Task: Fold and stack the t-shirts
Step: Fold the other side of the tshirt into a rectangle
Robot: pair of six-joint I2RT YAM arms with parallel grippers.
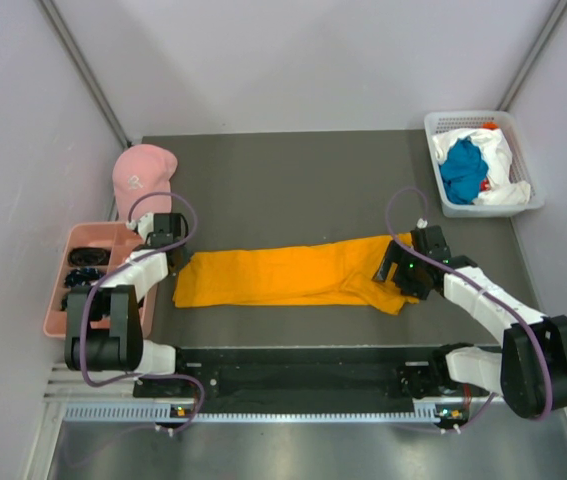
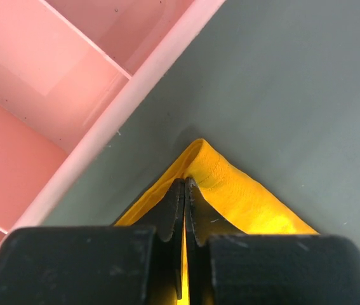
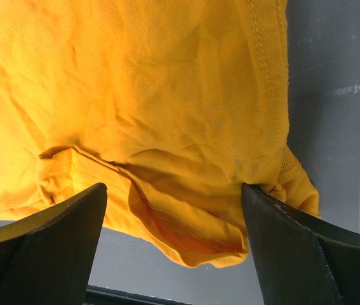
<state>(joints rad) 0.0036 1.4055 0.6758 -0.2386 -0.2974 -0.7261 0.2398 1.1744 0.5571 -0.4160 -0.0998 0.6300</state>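
The orange t-shirt (image 1: 288, 273) lies as a long folded band across the middle of the dark table (image 1: 293, 180), running left to right. At its left end, the left gripper (image 2: 185, 189) pinches the shirt's corner, fingers pressed together, just beside the pink tray (image 2: 72, 76). At the right end, the right gripper (image 3: 173, 194) stands spread wide over crumpled cloth. A teal t-shirt (image 1: 461, 170) and a white t-shirt (image 1: 503, 157) sit bundled in the white basket (image 1: 466, 116) at upper right

The orange-yellow t-shirt (image 1: 293, 273) lies as a long band on the dark table (image 1: 293, 180). The left gripper (image 1: 176, 262) meets its left end, seemingly pinching it; the right gripper (image 1: 391, 271) hovers at its right end. Beyond that end, a white basket (image 1: 493, 209) holds a teal-blue t-shirt (image 1: 463, 172) and a white t-shirt (image 1: 503, 158).
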